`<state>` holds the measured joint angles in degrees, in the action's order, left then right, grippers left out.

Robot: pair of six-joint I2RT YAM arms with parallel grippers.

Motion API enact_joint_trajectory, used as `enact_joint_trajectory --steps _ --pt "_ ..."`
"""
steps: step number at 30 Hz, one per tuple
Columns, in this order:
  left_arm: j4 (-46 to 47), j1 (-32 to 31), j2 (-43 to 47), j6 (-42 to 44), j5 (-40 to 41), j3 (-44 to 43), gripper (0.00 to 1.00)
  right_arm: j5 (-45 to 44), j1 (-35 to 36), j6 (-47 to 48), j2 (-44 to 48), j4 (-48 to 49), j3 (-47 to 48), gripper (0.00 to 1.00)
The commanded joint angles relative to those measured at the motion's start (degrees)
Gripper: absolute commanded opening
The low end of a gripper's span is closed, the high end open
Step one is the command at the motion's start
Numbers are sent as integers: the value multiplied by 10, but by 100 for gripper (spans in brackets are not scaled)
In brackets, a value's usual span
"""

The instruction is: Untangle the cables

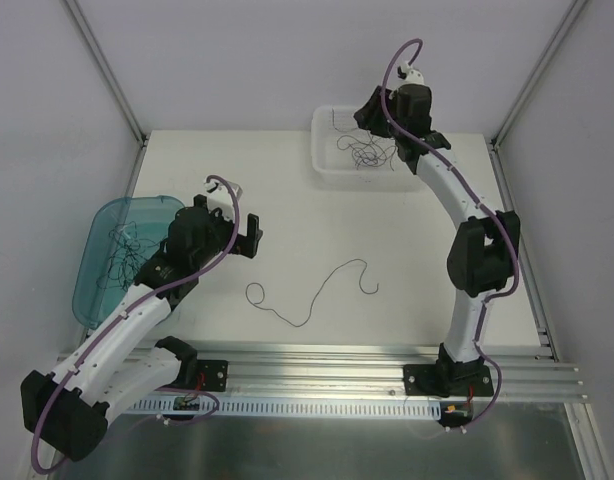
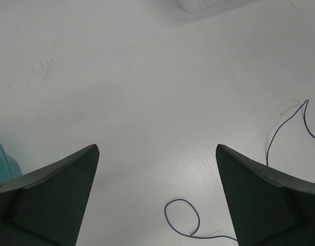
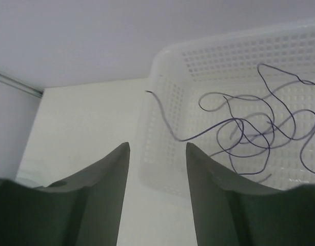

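At the far left, a translucent teal tray (image 1: pixel 99 222) overhangs the left edge of the white table (image 1: pixel 417 250). A clump of dark cables (image 1: pixel 127 252) lies inside it. Just right of the tray, the left gripper (image 2: pixel 157 147) hangs over bare tabletop. Its 2 fingers stand wide apart with nothing between them.

In the middle of the table lies 1 single cable (image 1: pixel 322 288), thin and dark purple, clear of both containers. It has a small closed loop (image 2: pixel 183 218) at its left end and a hooked curl at its right end. In the left wrist view the loop sits low between the fingers, touching neither.

At the far edge, right of centre, a white perforated basket (image 1: pixel 322 165) holds looping cables (image 3: pixel 250 136). 1 strand end (image 3: pixel 156 102) rises over the basket's wall. The right gripper (image 3: pixel 157 145) hovers by the basket, its jaws parted by a narrow gap and holding nothing.
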<state>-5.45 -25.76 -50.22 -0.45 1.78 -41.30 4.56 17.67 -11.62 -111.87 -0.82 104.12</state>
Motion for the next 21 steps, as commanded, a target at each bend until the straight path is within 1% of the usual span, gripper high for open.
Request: enact_joint_trajectory --steps 1,2,3,5,8,9,11,12,13,14,15,17,18,19,21 --pt "9 8 -4 -2 -9 -6 99 11 -9 8 -29 -58 20 53" --pt "10 9 -6 -4 -10 -8 99 11 -9 12 -19 -62 12 55" --pt "8 10 -8 -7 -8 -8 99 12 -8 19 -10 -62 2 60" --pt "8 13 -10 -19 -6 -10 99 25 -4 35 26 -61 -41 63" --pt "5 16 -15 -38 -1 -14 99 26 6 67 73 -86 -97 63" --pt "3 18 -17 -41 -1 -15 99 28 17 79 103 -96 -111 63" --pt "-3 19 -22 -48 -1 -19 99 31 34 110 131 -137 -150 62" --pt "-5 19 -26 -50 -2 -21 99 32 54 113 162 -149 -165 62" --pt "-7 19 -27 -53 -2 -21 99 33 67 139 177 -166 -181 62" --pt "-10 21 -28 -54 -1 -24 99 32 80 145 195 -173 -201 62" --pt "-12 21 -30 -54 1 -24 99 31 108 149 210 -180 -233 61" --pt "-16 23 -31 -55 11 -26 99 34 137 157 249 -202 -265 61" --pt "-18 23 -33 -55 15 -26 99 33 168 156 259 -207 -296 61" --pt "-19 23 -35 -54 22 -26 99 22 183 150 279 -215 -311 61" --pt "-22 26 -37 -54 28 -27 99 -1 222 106 294 -220 -352 61"
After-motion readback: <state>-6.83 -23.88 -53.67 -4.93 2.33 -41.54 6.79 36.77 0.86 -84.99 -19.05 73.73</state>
